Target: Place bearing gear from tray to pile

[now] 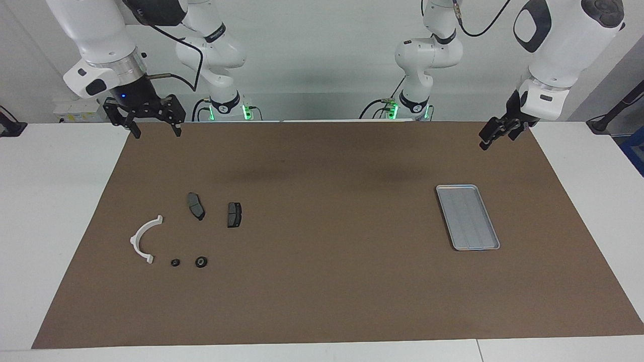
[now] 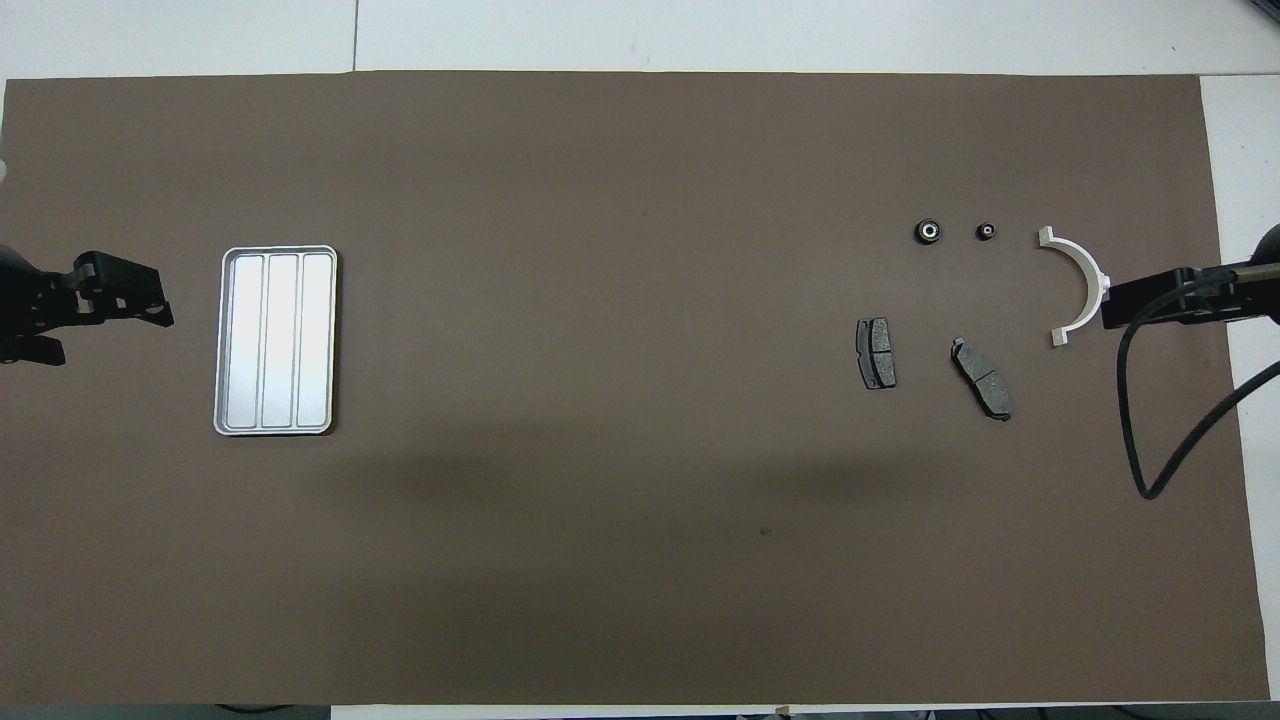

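The silver ridged tray [image 1: 468, 217] lies on the brown mat toward the left arm's end and holds nothing; it also shows in the overhead view [image 2: 276, 340]. The pile lies toward the right arm's end: a white semicircular bracket [image 1: 143, 239], two dark brake pads [image 1: 195, 205] [image 1: 233, 214], and two small black round parts [image 1: 175, 262], the larger being the bearing gear [image 1: 201, 262] [image 2: 928, 231]. My right gripper [image 1: 156, 130] hangs open and empty, raised over the mat's edge near its base. My left gripper [image 1: 490, 137] hangs raised over the mat's edge near its own base and waits.
The brown mat [image 1: 327, 281] covers most of the white table [image 1: 55, 211]. A black cable [image 2: 1150, 440] loops from the right arm over the mat's end.
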Tool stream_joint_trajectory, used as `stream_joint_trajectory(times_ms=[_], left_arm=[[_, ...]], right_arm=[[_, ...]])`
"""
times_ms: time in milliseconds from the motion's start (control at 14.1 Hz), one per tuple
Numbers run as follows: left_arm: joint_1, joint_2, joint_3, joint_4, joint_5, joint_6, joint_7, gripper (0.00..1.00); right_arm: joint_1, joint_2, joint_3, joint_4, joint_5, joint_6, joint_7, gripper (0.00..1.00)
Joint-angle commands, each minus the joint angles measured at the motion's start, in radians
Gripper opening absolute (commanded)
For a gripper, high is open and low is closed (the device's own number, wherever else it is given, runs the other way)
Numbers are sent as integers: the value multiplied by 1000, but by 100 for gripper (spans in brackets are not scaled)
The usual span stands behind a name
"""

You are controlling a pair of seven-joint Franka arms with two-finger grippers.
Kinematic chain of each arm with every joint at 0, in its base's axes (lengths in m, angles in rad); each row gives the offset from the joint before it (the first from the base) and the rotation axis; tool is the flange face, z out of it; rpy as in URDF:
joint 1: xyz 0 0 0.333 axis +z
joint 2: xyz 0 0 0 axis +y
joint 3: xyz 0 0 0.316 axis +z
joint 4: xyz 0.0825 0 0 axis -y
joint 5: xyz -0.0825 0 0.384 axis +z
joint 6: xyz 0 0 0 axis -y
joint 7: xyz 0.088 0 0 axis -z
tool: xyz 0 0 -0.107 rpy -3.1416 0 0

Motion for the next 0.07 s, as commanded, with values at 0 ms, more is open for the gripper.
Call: stream_joint_trajectory(times_ms=[0], left_arm=[[6, -22, -6, -21, 3, 3, 6, 100]], right_arm=[[-3, -19, -3, -22, 4, 0, -4, 100]])
